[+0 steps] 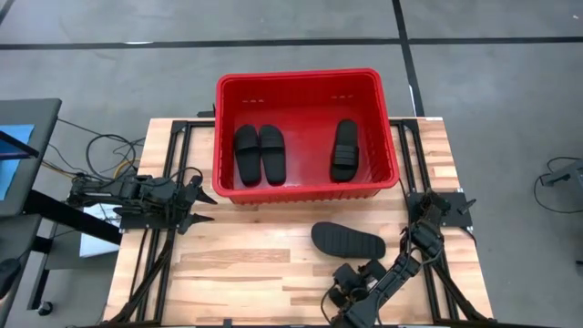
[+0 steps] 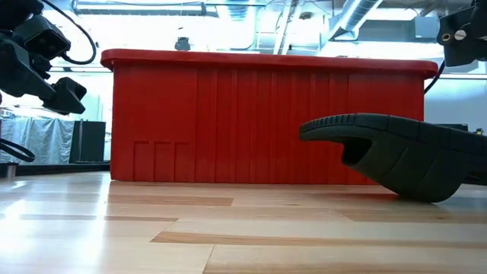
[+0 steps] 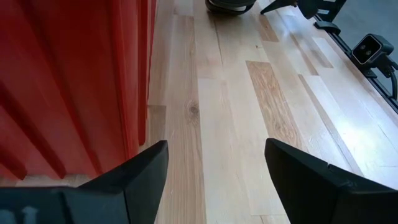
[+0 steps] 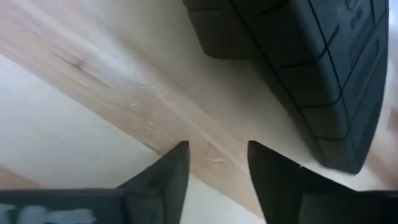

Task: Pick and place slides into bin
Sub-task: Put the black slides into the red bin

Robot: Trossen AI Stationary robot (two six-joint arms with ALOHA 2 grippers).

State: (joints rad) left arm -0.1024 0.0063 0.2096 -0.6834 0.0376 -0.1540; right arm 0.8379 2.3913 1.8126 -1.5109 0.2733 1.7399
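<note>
Three slides (image 1: 260,153) lie in the bin (image 1: 228,187); a fourth slide (image 1: 347,240) lies just beyond the right gripper (image 1: 351,278), whose fingers stand narrowly apart, empty. The left gripper (image 1: 202,206) waits wide.

Left gripper (image 1: 202,206) jaws spread wide; right gripper (image 4: 217,168) jaws parted.

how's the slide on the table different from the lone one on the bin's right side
The table slide lies on bare wood outside the bin, sole up and crosswise near the right gripper. The lone bin slide lies inside, lengthwise, toward the right wall. Both are black.
</note>
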